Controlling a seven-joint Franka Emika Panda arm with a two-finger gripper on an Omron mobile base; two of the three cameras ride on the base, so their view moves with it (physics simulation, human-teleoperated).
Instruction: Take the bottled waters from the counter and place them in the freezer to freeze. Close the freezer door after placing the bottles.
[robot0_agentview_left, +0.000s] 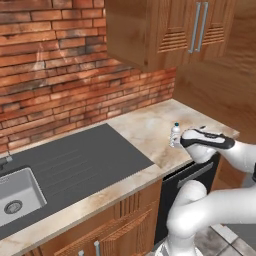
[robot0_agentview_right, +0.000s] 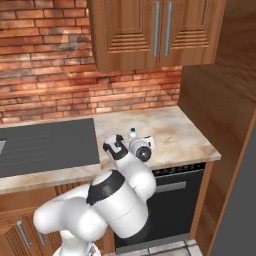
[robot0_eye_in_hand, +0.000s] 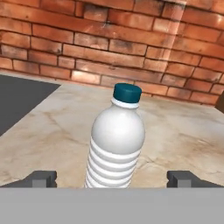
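Note:
The clear bottled water (robot0_eye_in_hand: 116, 140), white and ribbed with a blue cap, stands upright on the beige marbled counter (robot0_agentview_left: 145, 127) to the right of the dark grey panel. It also shows as a small bottle (robot0_agentview_left: 175, 134) just left of the hand, and its cap (robot0_agentview_right: 132, 133) peeks above the wrist. My gripper (robot0_eye_in_hand: 113, 178) is open. One fingertip (robot0_eye_in_hand: 41, 178) stands on each side of the bottle's lower body, well apart from it. The dark grey bottle, the freezer and its door are out of view.
A dark grey inset panel (robot0_agentview_left: 80, 160) and a steel sink (robot0_agentview_left: 15, 195) lie left of the bottle. A brick wall (robot0_agentview_left: 75, 75) backs the counter, with wooden upper cabinets (robot0_agentview_right: 150, 30) overhead. A black appliance front (robot0_agentview_right: 170, 200) sits below, and a tall wooden panel (robot0_agentview_right: 215, 85) closes the right side.

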